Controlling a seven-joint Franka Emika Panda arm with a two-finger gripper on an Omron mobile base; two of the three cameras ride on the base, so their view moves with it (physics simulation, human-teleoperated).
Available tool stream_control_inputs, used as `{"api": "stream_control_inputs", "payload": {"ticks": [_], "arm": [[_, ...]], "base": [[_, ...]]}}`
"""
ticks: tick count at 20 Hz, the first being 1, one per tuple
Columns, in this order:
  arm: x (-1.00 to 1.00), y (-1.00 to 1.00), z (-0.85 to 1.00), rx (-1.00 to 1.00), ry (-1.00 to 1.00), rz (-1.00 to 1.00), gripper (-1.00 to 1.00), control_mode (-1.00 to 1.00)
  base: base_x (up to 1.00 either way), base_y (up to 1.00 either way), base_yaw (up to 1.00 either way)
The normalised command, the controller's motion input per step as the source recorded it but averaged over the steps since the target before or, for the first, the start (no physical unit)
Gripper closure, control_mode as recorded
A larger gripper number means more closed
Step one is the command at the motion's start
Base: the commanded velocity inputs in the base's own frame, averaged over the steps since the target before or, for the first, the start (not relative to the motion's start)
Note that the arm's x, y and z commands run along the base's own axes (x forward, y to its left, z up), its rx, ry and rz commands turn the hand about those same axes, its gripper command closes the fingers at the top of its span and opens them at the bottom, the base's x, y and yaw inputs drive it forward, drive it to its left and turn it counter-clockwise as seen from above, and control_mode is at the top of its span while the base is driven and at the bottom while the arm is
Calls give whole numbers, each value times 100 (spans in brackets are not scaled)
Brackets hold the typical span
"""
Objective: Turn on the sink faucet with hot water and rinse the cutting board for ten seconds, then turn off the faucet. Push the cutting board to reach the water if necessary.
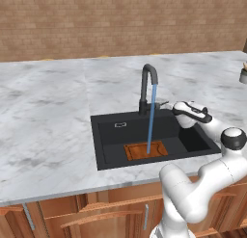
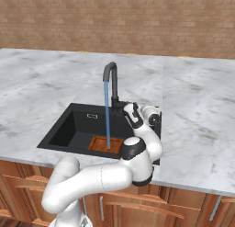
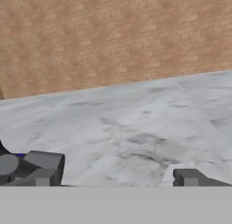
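Note:
The black gooseneck sink faucet (image 1: pixel 144 87) (image 2: pixel 113 83) stands behind the sink (image 1: pixel 111 136) (image 2: pixel 64 129). A thin blue stream of water (image 1: pixel 152 119) (image 2: pixel 107 116) falls from its spout onto the orange-brown cutting board (image 1: pixel 137 151) (image 2: pixel 98 143), which lies flat at the basin's front. My gripper (image 1: pixel 168 105) (image 2: pixel 127 107) hovers just right of the faucet's base, beside the small lever. In the hand view my gripper (image 3: pixel 115 175) is open, its fingertips (image 3: pixel 43 171) wide apart with nothing between them, and the dark faucet base (image 3: pixel 7 165) shows at the left edge.
Grey-white marble counter (image 1: pixel 43 112) (image 2: pixel 197 111) surrounds the sink, with a brick wall (image 3: pixel 113 37) behind it. A small object (image 1: pixel 243 74) sits at the far right of the counter. Wooden cabinet fronts (image 1: pixel 96 213) run below.

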Motion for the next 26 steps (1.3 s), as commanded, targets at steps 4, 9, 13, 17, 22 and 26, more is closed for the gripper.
{"api": "stream_control_inputs", "payload": {"ticks": [4,9,13,17,22,26], "arm": [[4,0,6,0,0,0,-100,-100],[9,0,15,0,0,0,-100,-100],[10,7,9,0,0,0,-100,-100],[8,21,4,0,0,0,-100,-100],[9,33,2,0,0,0,-100,-100],[10,33,6,0,0,0,-100,-100]], "base": [[0,0,0],[0,0,0],[0,0,0],[0,0,0],[0,0,0],[0,0,0]]}}
